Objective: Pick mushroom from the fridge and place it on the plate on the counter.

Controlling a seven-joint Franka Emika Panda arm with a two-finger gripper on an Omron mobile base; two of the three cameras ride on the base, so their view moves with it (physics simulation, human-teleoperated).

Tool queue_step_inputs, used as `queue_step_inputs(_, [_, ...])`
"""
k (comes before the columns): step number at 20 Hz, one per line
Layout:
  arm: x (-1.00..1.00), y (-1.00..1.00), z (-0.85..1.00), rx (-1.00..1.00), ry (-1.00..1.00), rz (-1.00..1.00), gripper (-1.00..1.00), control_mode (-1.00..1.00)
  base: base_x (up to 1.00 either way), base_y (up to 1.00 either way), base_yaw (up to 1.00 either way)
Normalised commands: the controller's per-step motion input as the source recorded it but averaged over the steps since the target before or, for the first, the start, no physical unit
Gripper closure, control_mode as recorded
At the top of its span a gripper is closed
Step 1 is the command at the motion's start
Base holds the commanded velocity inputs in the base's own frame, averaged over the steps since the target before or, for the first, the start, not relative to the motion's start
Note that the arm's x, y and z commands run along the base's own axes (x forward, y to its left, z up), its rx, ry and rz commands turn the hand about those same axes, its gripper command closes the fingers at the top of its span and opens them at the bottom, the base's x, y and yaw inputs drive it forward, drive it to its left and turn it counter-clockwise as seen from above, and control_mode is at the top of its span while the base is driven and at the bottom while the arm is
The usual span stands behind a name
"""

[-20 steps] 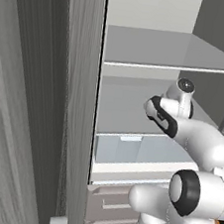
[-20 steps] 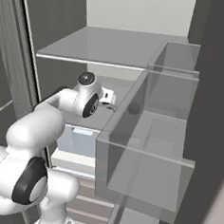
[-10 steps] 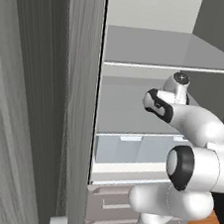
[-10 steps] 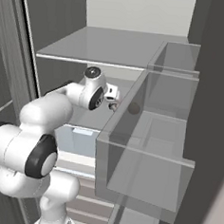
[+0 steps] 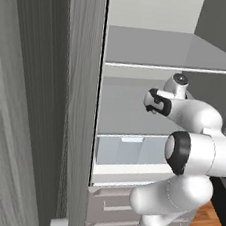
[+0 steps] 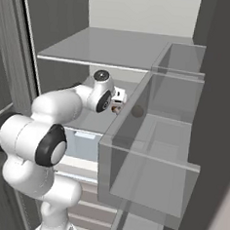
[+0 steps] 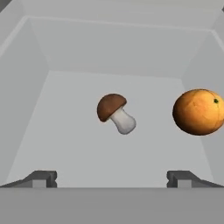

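In the hand view the gripper (image 7: 112,178) stands wide open and holds nothing; its two dark fingertips (image 7: 40,178) rise low in the picture, far apart from each other. Ahead of them, almost on the middle line between the two tips, the mushroom (image 7: 115,113) lies on its side on the pale shelf (image 7: 65,144) of the fridge (image 5: 75,105). Its long axis runs on a slant: the brown cap points up and to the left in the hand view, the pale stem down and to the right, so it lies neither along nor across the line between the fingers. I judge that the hand must go forward and perhaps turn a little before it closes.

To the right of the mushroom, apart from it and near the right wall, sits an orange (image 7: 199,112). This is the nearest obstacle; the right finger has less room than the left one. On the left the shelf floor is bare up to the side wall. Farther on, the back wall closes the compartment, well behind both things.

In the base views the arm (image 6: 59,107) reaches into the middle compartment, above the bluish drawer (image 5: 130,150).
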Motion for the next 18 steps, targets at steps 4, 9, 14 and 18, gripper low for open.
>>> queue_step_inputs(4, [0.18, -0.02, -0.06, 0.0, 0.0, 0.0, -1.0, -1.0, 0.0, 0.0, 0.0])
queue_step_inputs(9, [0.19, 0.0, 0.0, 0.0, 0.0, 0.0, -1.0, -1.0, 0.0, 0.0, 0.0])
queue_step_inputs(14, [0.23, 0.0, -0.08, 0.0, 0.03, 0.0, -1.0, -1.0, 0.0, 0.0, 0.0])
queue_step_inputs(18, [0.39, 0.0, -0.13, 0.0, 0.05, 0.0, -1.0, -1.0, 0.0, 0.0, 0.0])
